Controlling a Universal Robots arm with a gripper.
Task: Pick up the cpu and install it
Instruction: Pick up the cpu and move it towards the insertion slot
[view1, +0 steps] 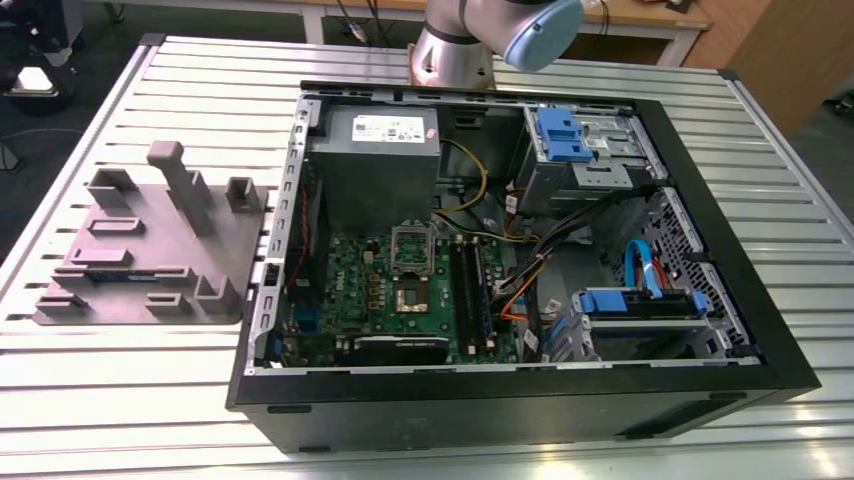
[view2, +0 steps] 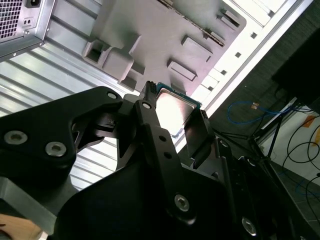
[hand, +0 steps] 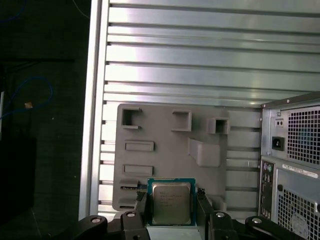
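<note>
As fingers (hand: 142, 207) flank it, cpu (hand: 171, 202) sits clamped.

We see dull silver metal atop the cpu (hand: 171, 199), a matt black claw (hand: 172, 209), a glossy ribbed-metal counter (hand: 200, 65).

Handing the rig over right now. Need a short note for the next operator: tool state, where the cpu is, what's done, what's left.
Tool: shut on the cpu, gripping it by two opposite edges, metal top facing the first wrist camera.
Cpu: lifted, held in the air with the grey fixture tray behind it in both wrist views.
PC case: lying open on the table, motherboard exposed in the exterior view.
Done: pick-up.
Left: the install; the socket appears unfilled.
</note>
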